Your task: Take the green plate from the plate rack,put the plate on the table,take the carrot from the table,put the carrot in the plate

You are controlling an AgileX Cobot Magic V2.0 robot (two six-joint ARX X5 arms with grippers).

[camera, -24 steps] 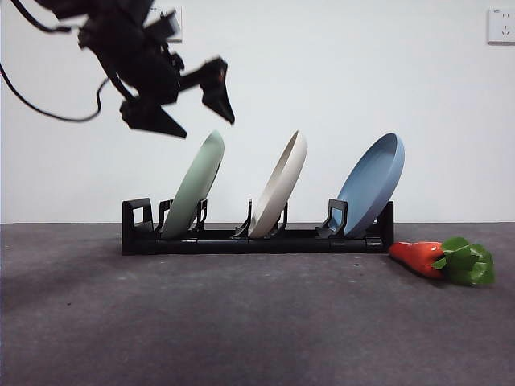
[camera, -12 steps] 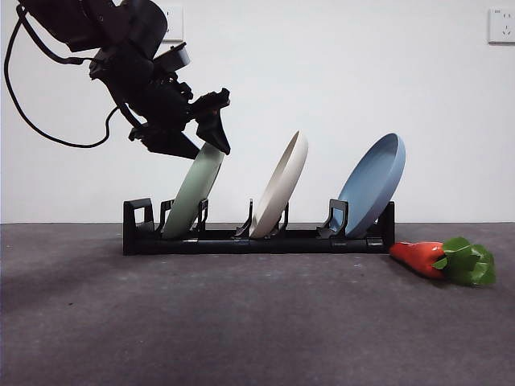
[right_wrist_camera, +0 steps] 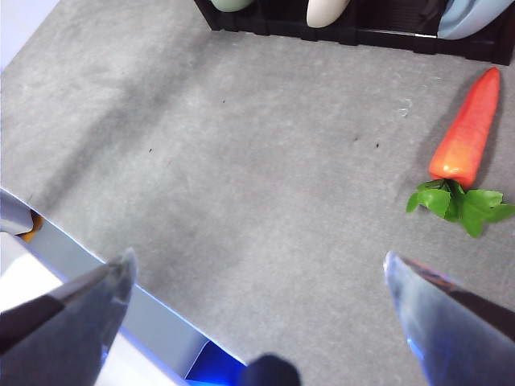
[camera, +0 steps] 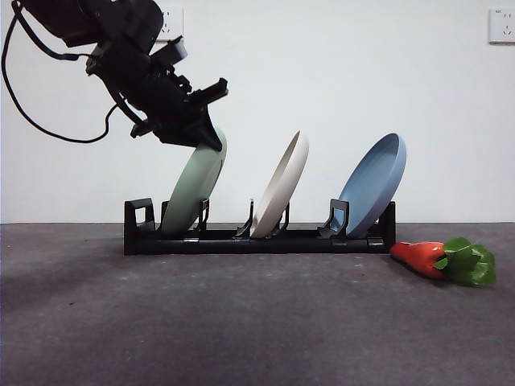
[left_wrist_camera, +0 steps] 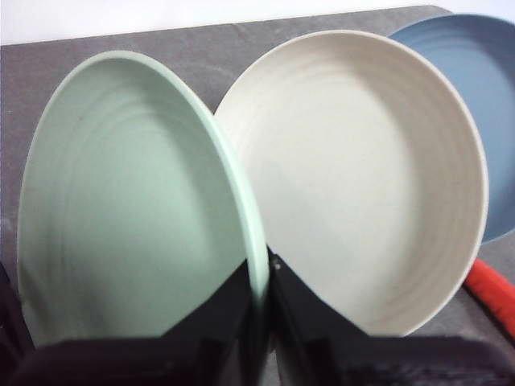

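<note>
Left gripper (camera: pixel 211 133) upper left of front view, jaws pinching green plate (camera: pixel 193 189) rim; plate's foot hidden in plate rack (camera: pixel 257 240). Right gripper (right_wrist_camera: pixel 257 297) spread wide, tips visible in its wrist view. Carrot (camera: pixel 442 259) on table (camera: pixel 241 322), lower right.

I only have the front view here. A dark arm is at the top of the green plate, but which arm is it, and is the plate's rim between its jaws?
Observer: It is the left hand. Its wrist view shows the green plate rim running down between the two jaws, one each side.
Operator: And the right hand?
Observer: The right hand hangs open above bare table, holding nothing.
Operator: Is the carrot near it?
Observer: The carrot lies flat, well clear of both jaws.
</note>
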